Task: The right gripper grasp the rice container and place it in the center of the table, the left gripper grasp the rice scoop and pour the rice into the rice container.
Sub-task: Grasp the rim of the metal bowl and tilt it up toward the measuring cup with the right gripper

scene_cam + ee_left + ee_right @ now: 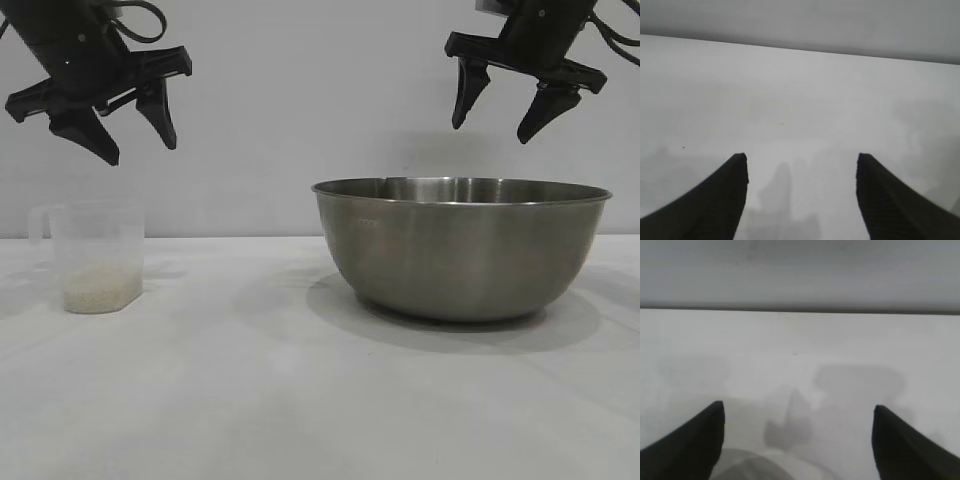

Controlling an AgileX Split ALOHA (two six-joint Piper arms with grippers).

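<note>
Above the rice container (462,250): right gripper (505,115), splayed, empty. Left of it, above the rice scoop (97,256): left gripper (137,140), splayed, empty.

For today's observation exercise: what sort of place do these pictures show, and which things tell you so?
Probably a robot test bench: a bare white table before a blank wall, two black grippers hanging open above a steel bowl and a clear cup of rice.

No readable text, label, brand, number or sign appears in any view. A faint mark shows on the steel bowl (462,246) just under its rim, too small to read.
</note>
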